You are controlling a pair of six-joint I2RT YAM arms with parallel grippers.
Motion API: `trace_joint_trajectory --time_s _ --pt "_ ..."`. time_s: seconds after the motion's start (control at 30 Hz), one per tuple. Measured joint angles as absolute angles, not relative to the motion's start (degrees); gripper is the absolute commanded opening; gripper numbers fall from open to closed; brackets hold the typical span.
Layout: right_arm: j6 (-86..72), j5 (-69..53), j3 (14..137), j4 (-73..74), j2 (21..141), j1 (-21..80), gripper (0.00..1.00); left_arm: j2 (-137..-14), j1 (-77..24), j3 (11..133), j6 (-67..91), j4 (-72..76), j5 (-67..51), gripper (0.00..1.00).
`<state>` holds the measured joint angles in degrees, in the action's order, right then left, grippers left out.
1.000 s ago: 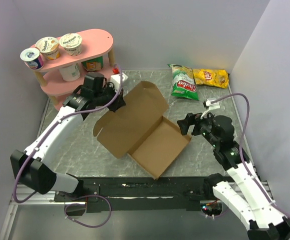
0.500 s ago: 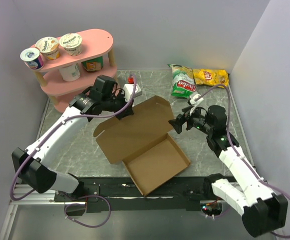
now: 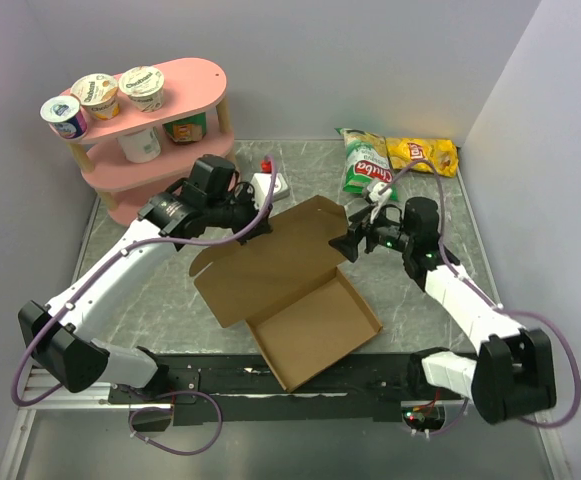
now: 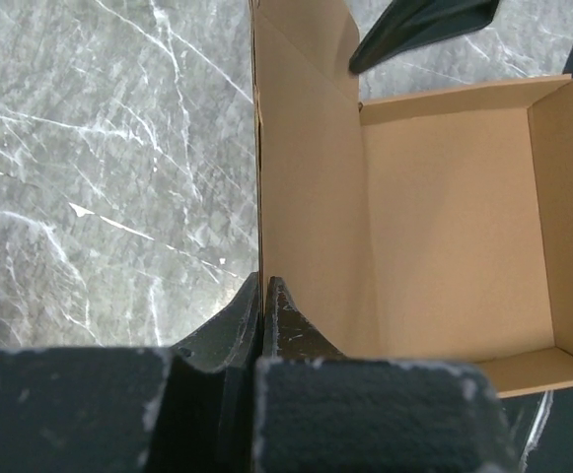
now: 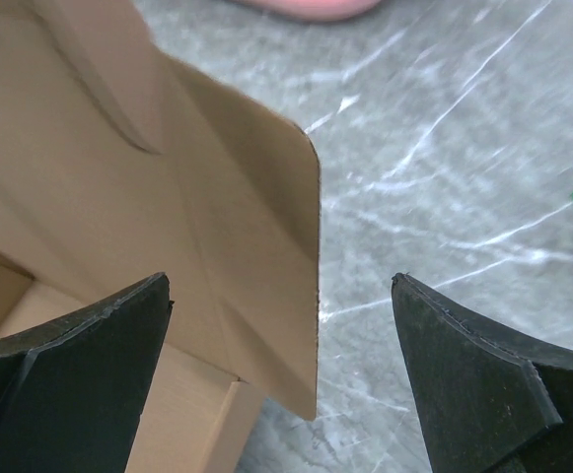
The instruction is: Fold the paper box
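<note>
**At mid-frame: lid up, one claw clamped, one waiting**

At the centre of the top view the paper box [image 3: 315,330] lies open on the surface [image 3: 140,290]. Its tray is toward the lower edge and its lid [image 3: 270,255] is tilted up toward the upper left. The left claw [image 3: 256,228] is clamped together on the lid's far edge. The right claw [image 3: 349,243] stands wide apart around the lid's corner flap [image 5: 256,227]; whether it touches the flap I cannot tell.

The step in hand looks like swinging the lid over the tray. It would go best if the pinched edge arcs about the hinge crease while the right claw turns the flap inward to slip inside the tray wall.

Open room lies at the left and lower right. The chip bags [image 3: 370,165] and the pink shelf [image 3: 150,120] crowd the upper edge.
</note>
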<state>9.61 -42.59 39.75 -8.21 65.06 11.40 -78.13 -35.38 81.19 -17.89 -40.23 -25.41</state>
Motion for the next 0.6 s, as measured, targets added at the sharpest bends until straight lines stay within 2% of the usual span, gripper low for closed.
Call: trace_joint_trajectory --time_s 0.13,0.17,0.33,0.5,0.6 --pt "9.43 -44.97 39.68 -9.15 68.97 11.22 0.88 -78.08 -35.62 80.2 -17.91 -38.65 -24.21 0.01" --pt "8.86 -45.41 39.46 -10.17 69.04 11.22 0.8 -78.08 -35.62 79.9 -17.89 -38.13 -23.88 0.01" --pt "6.68 -45.56 35.42 -15.38 65.28 11.68 0.61 -78.08 -35.62 78.96 -17.8 -36.6 -21.93 0.01" --pt "5.28 -41.91 32.14 -17.28 60.84 13.45 0.54 -78.08 -35.66 78.72 -17.69 -36.64 -20.93 0.01" --pt "4.69 -39.72 30.87 -17.85 59.4 15.27 0.45 -78.08 -35.66 78.26 -17.69 -36.29 -20.21 0.01"
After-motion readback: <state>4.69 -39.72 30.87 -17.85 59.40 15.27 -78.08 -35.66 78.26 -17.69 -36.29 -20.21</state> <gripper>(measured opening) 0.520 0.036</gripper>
